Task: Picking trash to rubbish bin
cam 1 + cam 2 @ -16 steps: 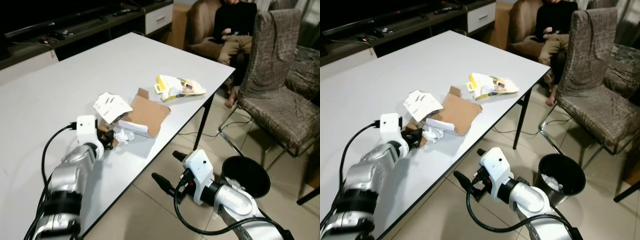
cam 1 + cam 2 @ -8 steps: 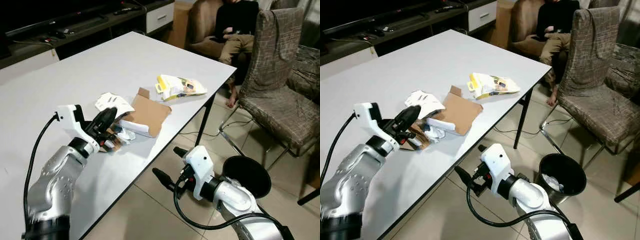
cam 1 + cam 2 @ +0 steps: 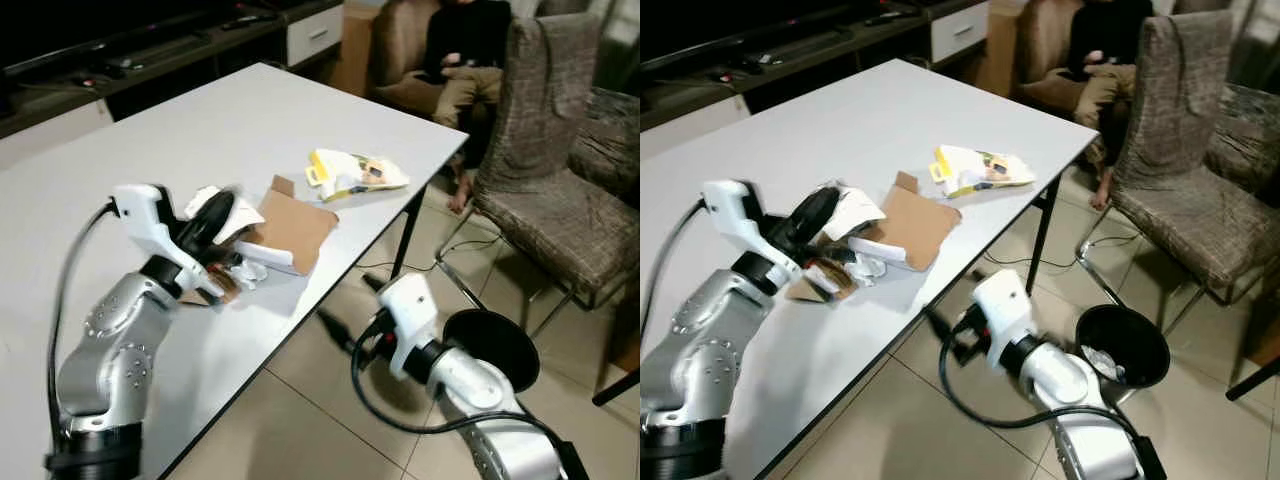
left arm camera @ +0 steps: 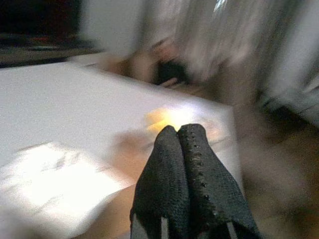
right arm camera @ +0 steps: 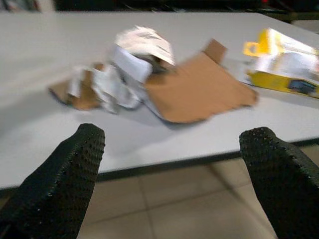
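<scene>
Two silver arms are showing white wrist housings, looping black cables, and dimpled black fingers [image 5: 70, 169] on each gripper.

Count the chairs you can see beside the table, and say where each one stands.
1: a grey patterned chair stands on the tiled floor beyond the table's far right corner. A person sits on brown seating behind it; more may be hidden.

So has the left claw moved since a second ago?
Yes. The left claw has lifted off the table beside the trash pile and now points, shut, over the brown cardboard.
</scene>
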### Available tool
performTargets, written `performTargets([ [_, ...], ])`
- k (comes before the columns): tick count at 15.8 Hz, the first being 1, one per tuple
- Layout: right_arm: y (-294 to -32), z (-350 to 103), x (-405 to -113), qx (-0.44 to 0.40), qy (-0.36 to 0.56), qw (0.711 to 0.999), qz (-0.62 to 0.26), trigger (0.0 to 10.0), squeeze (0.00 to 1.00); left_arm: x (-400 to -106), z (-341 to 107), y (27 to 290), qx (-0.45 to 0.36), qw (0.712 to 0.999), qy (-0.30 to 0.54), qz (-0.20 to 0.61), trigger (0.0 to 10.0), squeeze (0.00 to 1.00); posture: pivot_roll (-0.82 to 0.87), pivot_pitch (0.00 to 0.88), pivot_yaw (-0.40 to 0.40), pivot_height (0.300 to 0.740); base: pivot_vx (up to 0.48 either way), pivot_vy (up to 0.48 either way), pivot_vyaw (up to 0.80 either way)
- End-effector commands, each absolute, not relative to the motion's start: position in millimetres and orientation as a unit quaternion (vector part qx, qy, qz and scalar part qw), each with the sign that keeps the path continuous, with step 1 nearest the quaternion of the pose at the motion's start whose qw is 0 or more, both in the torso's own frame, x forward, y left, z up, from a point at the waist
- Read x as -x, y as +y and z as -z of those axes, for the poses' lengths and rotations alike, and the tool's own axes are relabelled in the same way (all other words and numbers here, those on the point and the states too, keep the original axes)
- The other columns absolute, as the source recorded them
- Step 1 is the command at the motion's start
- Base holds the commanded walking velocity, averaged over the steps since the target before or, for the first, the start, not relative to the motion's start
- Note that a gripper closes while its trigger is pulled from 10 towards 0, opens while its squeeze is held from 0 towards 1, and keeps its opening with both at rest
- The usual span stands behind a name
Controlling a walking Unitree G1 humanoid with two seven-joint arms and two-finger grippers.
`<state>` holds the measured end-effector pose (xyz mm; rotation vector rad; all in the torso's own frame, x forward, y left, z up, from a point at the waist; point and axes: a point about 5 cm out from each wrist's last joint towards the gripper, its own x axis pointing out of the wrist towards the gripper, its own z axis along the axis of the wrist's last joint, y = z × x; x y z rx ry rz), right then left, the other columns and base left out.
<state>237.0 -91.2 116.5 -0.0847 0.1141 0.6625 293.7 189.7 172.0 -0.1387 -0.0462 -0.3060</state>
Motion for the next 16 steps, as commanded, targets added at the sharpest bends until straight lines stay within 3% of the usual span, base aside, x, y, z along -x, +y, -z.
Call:
performTargets([
  [1, -95, -115, -241, 0.048, 0.056, 0.951, -0.301, 10.0, 0.00, -295, -162, 194, 0.034, 0.993, 0.002, 0.117, 10.0, 0.00, -0.01, 0.000, 0.029, 0.740, 0.000, 0.000, 0.00],
  [3, -99, -114, -243, 0.036, 0.055, 0.960, -0.270, 10.0, 0.00, -293, -164, 195, 0.018, 0.994, 0.004, 0.107, 10.0, 0.00, -0.01, 0.000, 0.031, 0.740, 0.000, 0.000, 0.00],
  [5, -107, -108, -244, 0.030, 0.060, 0.973, -0.221, 10.0, 0.00, -287, -155, 188, -0.049, 0.992, 0.012, 0.114, 10.0, 0.00, -0.01, 0.000, 0.028, 0.740, 0.000, 0.000, 0.00],
  [8, -117, -105, -247, 0.026, 0.065, 0.980, -0.188, 10.0, 0.00, -286, -149, 187, -0.056, 0.993, 0.019, 0.106, 10.0, 0.00, -0.01, 0.000, 0.026, 0.740, 0.000, 0.000, 0.00],
  [16, -118, -102, -244, 0.024, 0.069, 0.981, -0.182, 10.0, 0.00, -291, -144, 182, -0.074, 0.990, 0.027, 0.114, 10.0, 0.00, -0.02, 0.000, 0.035, 0.740, 0.000, 0.350, -0.15],
])
